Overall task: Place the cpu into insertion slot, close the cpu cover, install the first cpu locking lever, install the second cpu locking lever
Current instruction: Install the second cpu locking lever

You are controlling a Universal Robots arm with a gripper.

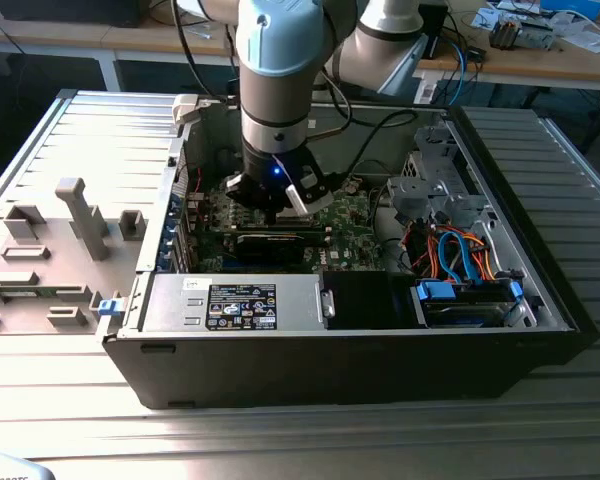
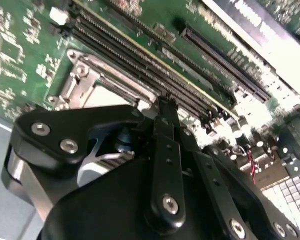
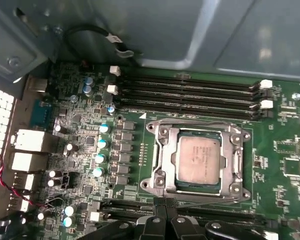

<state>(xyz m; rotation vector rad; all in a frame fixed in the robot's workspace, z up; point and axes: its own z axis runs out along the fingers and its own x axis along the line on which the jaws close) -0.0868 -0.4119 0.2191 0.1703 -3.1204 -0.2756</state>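
In the first wrist view the cpu (image 3: pixel 199 159), silvery with a tan edge, lies flat in the insertion slot (image 3: pixel 197 186) on the green motherboard. The cpu cover (image 3: pixel 164 157), a silver frame, lies down around it. A thin wire lever (image 3: pixel 210 201) runs along the socket side nearest my gripper (image 3: pixel 166 204). The black fingertips stand together, shut, just off that side near the socket's corner. The second wrist view shows the gripper (image 2: pixel 162 106) over the socket's edge, hiding part of the cpu (image 2: pixel 104 95) and cover (image 2: pixel 81 70). In the exterior view the gripper (image 1: pixel 280 198) reaches down into the open computer case.
Long black memory slots (image 3: pixel 190 95) run beside the socket's far side. Capacitors (image 3: pixel 99 150) and rear ports (image 3: pixel 30 142) stand on the board nearby. The case holds a power supply (image 1: pixel 235 303), a black card (image 1: pixel 270 240) and drive cables (image 1: pixel 460 255). Grey fixtures (image 1: pixel 75 215) stand at the exterior view's left.
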